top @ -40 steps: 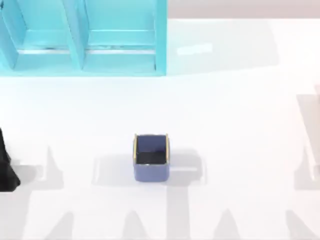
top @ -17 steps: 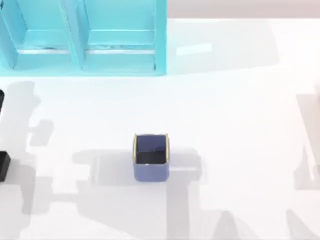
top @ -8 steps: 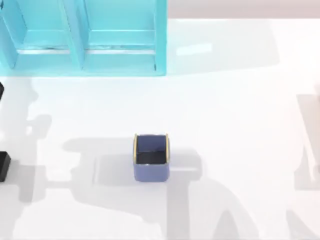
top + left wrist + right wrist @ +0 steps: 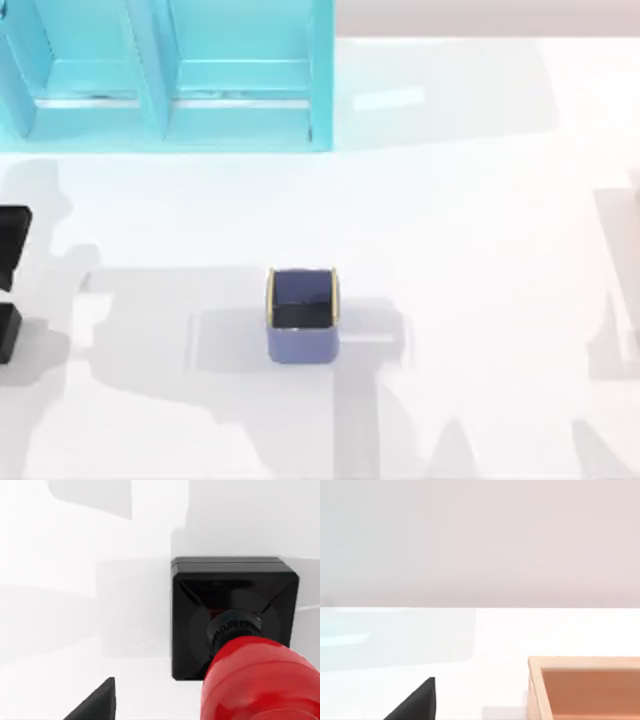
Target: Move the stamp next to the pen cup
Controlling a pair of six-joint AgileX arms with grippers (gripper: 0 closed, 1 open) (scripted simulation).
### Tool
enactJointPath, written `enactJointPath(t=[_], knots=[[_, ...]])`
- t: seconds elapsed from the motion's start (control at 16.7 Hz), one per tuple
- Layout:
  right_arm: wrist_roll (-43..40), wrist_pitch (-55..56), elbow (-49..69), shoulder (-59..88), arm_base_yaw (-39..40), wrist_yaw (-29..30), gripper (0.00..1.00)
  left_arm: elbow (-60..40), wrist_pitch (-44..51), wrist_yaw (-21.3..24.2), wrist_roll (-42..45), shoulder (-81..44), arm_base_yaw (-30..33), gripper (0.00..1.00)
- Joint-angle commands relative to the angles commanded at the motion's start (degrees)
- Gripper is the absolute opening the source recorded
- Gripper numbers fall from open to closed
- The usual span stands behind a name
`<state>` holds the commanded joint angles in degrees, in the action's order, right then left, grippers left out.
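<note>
Table (image 4: 480,250): white, bearing all items.
Shelf unit (image 4: 170,75): turquoise, well behind the pen cup, toward the left.
Tray (image 4: 585,687): orange, open-topped, near the right gripper (image 4: 415,702); finger spread cannot be told.
Pen cup (image 4: 302,314): periwinkle, gold-rimmed, upright at table centre.
Stamp (image 4: 235,620): black base, red knob, upright on the table, directly beneath the left gripper (image 4: 95,702), far left of the pen cup; not gripped.

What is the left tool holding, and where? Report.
Nothing. The left tool hangs above the stamp, over its red knob; stamp stands on the table.
</note>
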<state>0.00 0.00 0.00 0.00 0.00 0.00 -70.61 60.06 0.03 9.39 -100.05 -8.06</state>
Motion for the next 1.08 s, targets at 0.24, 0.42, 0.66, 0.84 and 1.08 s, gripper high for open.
enactJointPath(t=[0.24, 0.42, 0.66, 0.84, 1.08], knots=[[0.0, 0.0, 0.0, 0.0, 0.0, 0.0, 1.0, 6.7, -8.7, 0.0, 0.2, -2.3, -0.2, 1.0], [0.0, 0.0, 0.0, 0.0, 0.0, 0.0, 1.0, 7.4, -9.5, 0.0, 0.2, -2.5, -0.2, 1.0], [0.0, 0.0, 0.0, 0.0, 0.0, 0.0, 1.0, 7.4, -9.5, 0.0, 0.2, -2.5, -0.2, 0.85], [0.0, 0.0, 0.0, 0.0, 0.0, 0.0, 1.0, 7.4, -9.5, 0.0, 0.2, -2.5, -0.2, 0.62], [0.0, 0.0, 0.0, 0.0, 0.0, 0.0, 1.0, 7.4, -9.5, 0.0, 0.2, -2.5, -0.2, 0.32]])
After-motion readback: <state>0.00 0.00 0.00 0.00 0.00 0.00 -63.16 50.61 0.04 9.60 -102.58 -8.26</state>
